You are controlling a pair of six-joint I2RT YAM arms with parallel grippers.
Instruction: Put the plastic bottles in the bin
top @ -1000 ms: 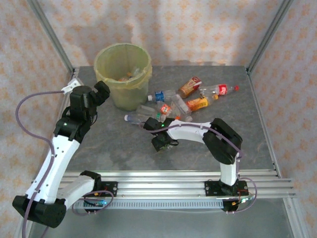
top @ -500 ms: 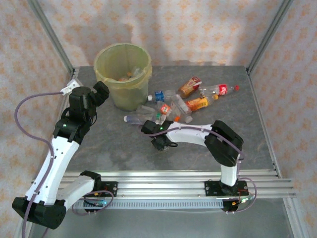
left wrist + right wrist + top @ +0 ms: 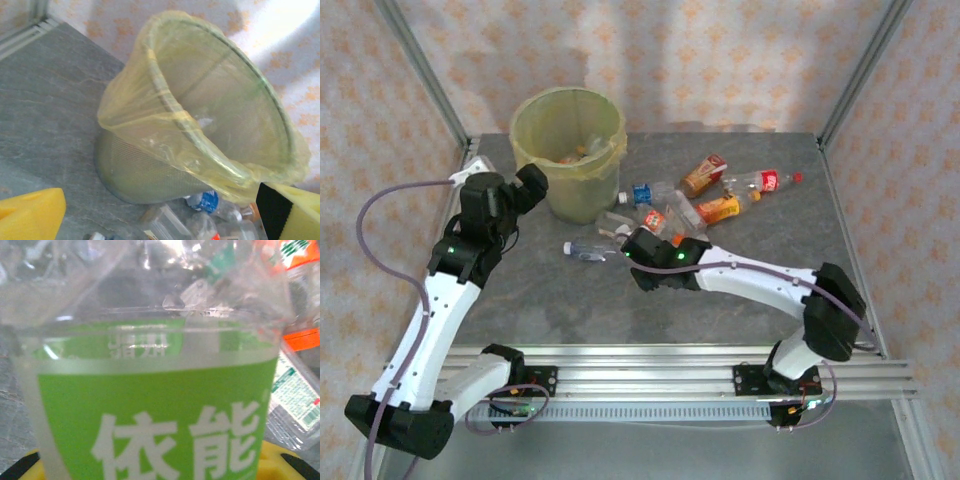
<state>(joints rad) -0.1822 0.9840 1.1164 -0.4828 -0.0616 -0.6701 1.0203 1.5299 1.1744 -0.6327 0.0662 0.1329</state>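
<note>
- Bottles (image 3: pixel 705 195) — most lie heaped on the surface (image 3: pixel 550 290) just right of the bin (image 3: pixel 570 195); a few show inside it.
- Right end effector (image 3: pixel 655 268) pinches a green-labelled bottle (image 3: pixel 155 405) at the heap's near edge.
- Left end effector (image 3: pixel 533 185) — spread, empty, beside the bin.

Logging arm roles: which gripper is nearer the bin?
Left. The left gripper hangs open just left of the bin; the right gripper is farther right, shut on a green-label bottle.

Light: bright and even from above, with soft shadows on the worktop (image 3: pixel 570 300).
Glare: washed-out white patch on the backdrop (image 3: pixel 280 30).
Focus: the green-labelled bottle (image 3: pixel 150 410) sits close to the lens, soft and blurred; the overhead view is sharp.
</note>
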